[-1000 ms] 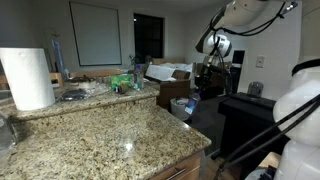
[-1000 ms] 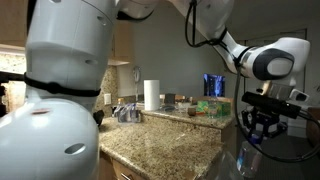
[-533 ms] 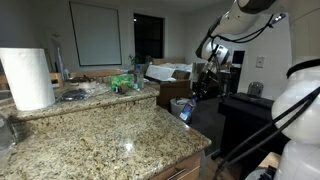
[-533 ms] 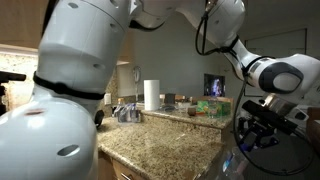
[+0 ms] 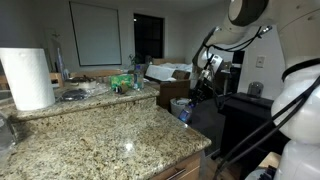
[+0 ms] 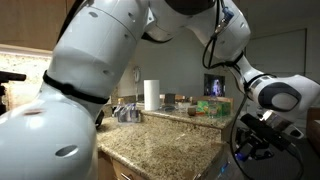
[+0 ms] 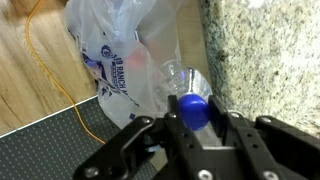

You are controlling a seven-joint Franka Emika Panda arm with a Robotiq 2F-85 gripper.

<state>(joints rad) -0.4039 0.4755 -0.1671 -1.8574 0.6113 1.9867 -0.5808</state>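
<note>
In the wrist view my gripper [image 7: 193,110] is shut on a clear plastic bottle [image 7: 180,78] with a blue cap [image 7: 193,106]. The cap sits between the two black fingers [image 7: 216,112]. The bottle points toward a white plastic bag with blue print [image 7: 112,50] on the floor just beyond it. In an exterior view the gripper [image 5: 203,88] hangs low past the end of the granite counter [image 5: 110,135], above the bag [image 5: 183,110]. It also shows in an exterior view [image 6: 252,146], low beside the counter [image 6: 170,140]; the bottle is not clear there.
The granite counter edge [image 7: 265,50] runs close on the right of the wrist view. Wood floor [image 7: 30,80] with a yellow cable [image 7: 52,75] and a dark mat [image 7: 50,150] lies on the left. A paper towel roll [image 5: 28,78] and clutter [image 5: 125,80] stand on the counter.
The arm has swung downward, bringing the gripper a little lower beside the counter end, near the bag on the floor.
</note>
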